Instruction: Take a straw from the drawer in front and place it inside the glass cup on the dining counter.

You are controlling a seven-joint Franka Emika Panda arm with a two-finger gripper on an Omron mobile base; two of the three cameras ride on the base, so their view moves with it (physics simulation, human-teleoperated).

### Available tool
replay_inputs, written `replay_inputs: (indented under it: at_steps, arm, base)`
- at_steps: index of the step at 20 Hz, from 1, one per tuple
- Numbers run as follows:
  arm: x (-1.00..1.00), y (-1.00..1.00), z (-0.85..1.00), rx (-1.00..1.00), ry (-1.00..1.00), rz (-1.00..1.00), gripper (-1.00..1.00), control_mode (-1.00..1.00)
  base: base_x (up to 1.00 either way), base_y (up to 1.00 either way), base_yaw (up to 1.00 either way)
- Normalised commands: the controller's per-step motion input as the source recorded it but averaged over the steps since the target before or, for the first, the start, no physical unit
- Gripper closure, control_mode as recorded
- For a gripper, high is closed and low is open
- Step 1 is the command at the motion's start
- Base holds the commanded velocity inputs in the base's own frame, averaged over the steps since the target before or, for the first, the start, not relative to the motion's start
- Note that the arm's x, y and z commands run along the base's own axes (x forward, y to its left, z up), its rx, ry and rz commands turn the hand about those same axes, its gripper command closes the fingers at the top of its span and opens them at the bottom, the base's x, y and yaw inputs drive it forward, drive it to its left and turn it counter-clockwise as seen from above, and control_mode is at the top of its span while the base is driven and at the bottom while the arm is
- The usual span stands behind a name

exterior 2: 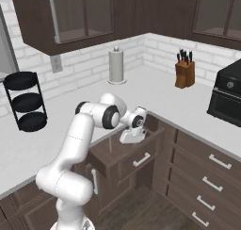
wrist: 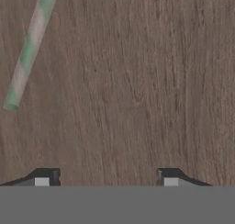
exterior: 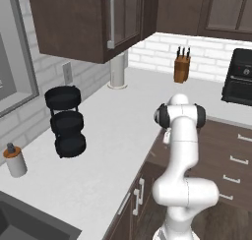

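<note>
No readable writing or brand marks are showing on any surface. The gripper (wrist: 106, 177) is hanging over the brown wood-grain floor of the open drawer (exterior 2: 123, 154), its two dark finger tips spread wide apart with nothing between them. The straw (wrist: 28, 48), a thin straight tube banded in pale white and green, is lying flat on the drawer floor, up and to the left of the left finger tip in the hand view and clear of both. In the right base view the hand is reaching down into the pulled-out dark wooden drawer, whose front is carrying a small silver bar handle (exterior 2: 141, 159), beneath the smooth white countertop (exterior 2: 160, 90).
</note>
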Motion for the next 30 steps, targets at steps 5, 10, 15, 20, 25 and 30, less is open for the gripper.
replay_inputs:
  at_steps: [5,10,15,20,25,30]
  arm:
    - [-0.05,-0.49,-0.03,0.00,0.06,0.00,-1.00,-1.00]
    - [-0.11,-0.60,-0.10,0.00,0.09,0.00,-1.00,-1.00]
    - [-0.25,-0.71,-0.18,0.00,0.05,0.00,-1.00,-1.00]
    - [-0.42,-0.82,-0.25,0.01,0.00,0.00,-1.00,-1.00]
    - [-0.45,-0.81,-0.24,0.02,0.00,0.00,-1.00,-1.00]
    - [-0.36,-0.75,-0.13,0.02,0.00,0.00,-1.00,-1.00]
  base:
    - [0.00,0.00,0.00]
    - [0.00,0.00,0.00]
    - [0.00,0.00,0.00]
    - [0.00,0.00,0.00]
    - [0.00,0.00,0.00]
    - [0.00,0.00,0.00]
